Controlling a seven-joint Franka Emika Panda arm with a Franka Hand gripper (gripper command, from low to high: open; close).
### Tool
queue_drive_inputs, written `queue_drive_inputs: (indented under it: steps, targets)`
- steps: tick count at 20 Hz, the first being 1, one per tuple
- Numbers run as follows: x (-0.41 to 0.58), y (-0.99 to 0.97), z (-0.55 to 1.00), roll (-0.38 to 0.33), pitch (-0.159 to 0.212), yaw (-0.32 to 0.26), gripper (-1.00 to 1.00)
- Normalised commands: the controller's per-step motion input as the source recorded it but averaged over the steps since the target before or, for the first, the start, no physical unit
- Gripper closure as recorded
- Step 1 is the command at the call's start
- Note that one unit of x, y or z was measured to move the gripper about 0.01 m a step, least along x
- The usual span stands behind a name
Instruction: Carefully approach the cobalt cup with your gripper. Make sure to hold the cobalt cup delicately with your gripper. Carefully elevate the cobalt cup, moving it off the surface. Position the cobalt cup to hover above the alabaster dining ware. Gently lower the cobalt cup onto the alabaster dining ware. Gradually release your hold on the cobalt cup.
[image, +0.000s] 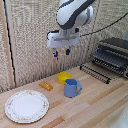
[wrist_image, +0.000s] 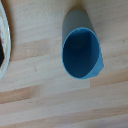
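Observation:
The cobalt cup (image: 72, 88) stands upright on the wooden table near its middle, handle toward the exterior view's right. In the wrist view the cup (wrist_image: 81, 51) is seen from above, its open mouth empty. The alabaster dining ware (image: 27, 106) lies flat at the front on the exterior view's left, well apart from the cup; only a sliver of its rim (wrist_image: 3, 45) shows in the wrist view. My gripper (image: 62, 52) hangs high above the table, over and slightly left of the cup, fingers spread and holding nothing.
A low yellow bowl (image: 64, 77) sits just behind the cup. An orange block (image: 46, 86) lies left of it. A toaster oven (image: 113, 56) with its rack pulled out fills the back right. A woven screen stands behind the table.

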Motion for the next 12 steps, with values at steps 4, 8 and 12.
queue_drive_inputs:
  steps: [4,8,12]
  targets:
    - [-0.561,-0.24,-0.1,0.007,-0.002,0.0,-1.0]
    - [-0.518,-0.25,-0.16,0.0,0.009,0.0,-1.0]
    - [-0.432,-0.28,-0.23,0.0,0.003,0.008,-1.0]
